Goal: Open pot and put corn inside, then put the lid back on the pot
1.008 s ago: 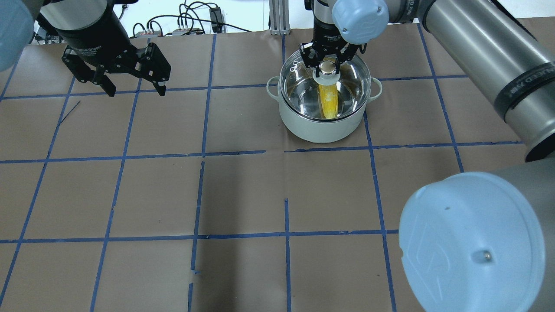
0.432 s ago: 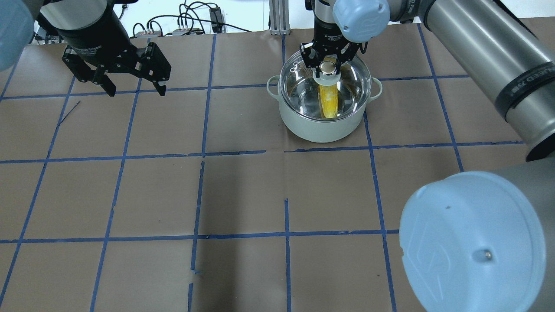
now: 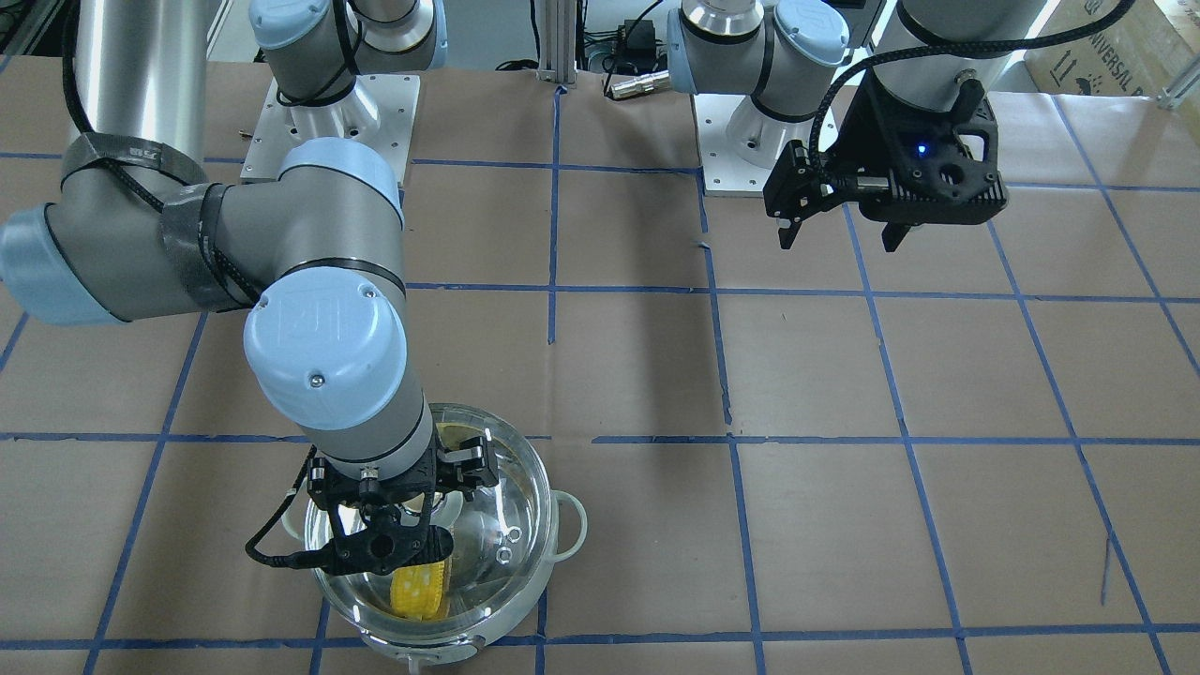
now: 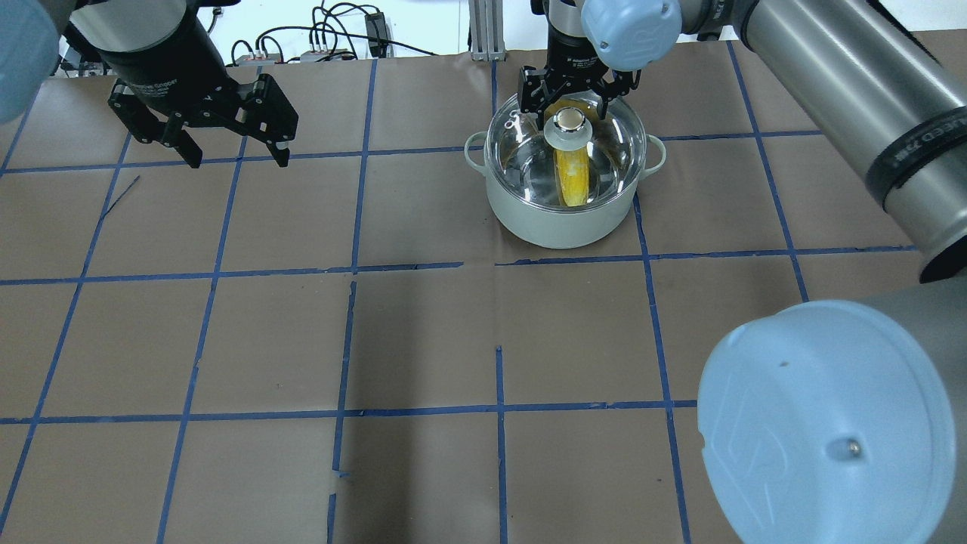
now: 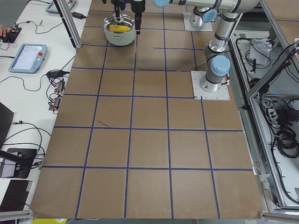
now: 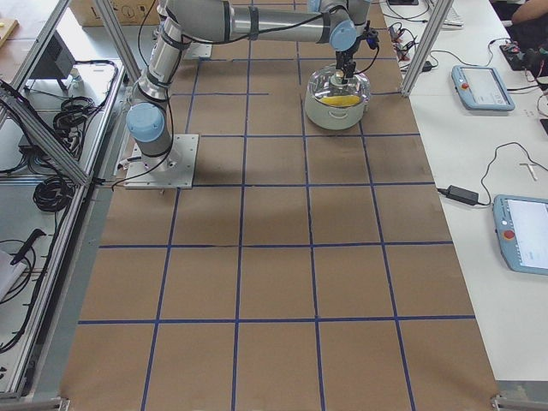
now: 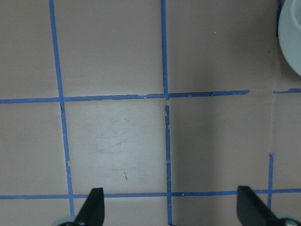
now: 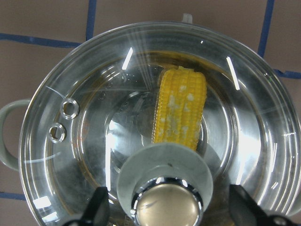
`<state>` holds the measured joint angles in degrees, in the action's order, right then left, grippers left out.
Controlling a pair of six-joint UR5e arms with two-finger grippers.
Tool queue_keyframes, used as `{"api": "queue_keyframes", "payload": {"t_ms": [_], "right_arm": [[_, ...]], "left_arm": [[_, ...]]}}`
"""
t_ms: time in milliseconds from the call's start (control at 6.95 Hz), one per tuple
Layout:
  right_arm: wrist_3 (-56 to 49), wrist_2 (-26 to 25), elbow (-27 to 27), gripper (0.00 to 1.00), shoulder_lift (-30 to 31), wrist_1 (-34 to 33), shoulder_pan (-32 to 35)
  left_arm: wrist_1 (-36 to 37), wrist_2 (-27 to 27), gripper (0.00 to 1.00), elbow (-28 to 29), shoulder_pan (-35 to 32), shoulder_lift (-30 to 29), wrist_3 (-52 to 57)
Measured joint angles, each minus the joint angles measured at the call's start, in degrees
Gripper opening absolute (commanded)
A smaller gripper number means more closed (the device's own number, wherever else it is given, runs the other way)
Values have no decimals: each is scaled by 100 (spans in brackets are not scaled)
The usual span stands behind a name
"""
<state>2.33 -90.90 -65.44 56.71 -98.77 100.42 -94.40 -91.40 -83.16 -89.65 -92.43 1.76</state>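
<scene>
The brown-papered table [image 4: 423,340] carries the pot [image 4: 559,227] on its far side, in my right half. The glass lid [image 4: 612,143] sits on the pot's rim and covers it. My left gripper [image 4: 238,155] hangs spread wide over bare paper at the far left, well apart from the pot and holding nothing. My right gripper [image 4: 568,102] hovers over the lid, fingers parted on either side of the knob [image 4: 570,119] and not touching it. The corn [image 4: 572,177] lies inside the pot, under the glass.
</scene>
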Motion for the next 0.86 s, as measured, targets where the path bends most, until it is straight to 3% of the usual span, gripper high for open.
{"api": "queue_keyframes", "payload": {"t_ms": [576, 864], "right_arm": [[-174, -14, 13, 99, 633, 163, -398], [-506, 175, -263, 100, 1668, 1082, -887]], "left_arm": [[1, -1, 100, -15, 0, 6, 0], [0, -1, 100, -16, 0, 7, -2]]}}
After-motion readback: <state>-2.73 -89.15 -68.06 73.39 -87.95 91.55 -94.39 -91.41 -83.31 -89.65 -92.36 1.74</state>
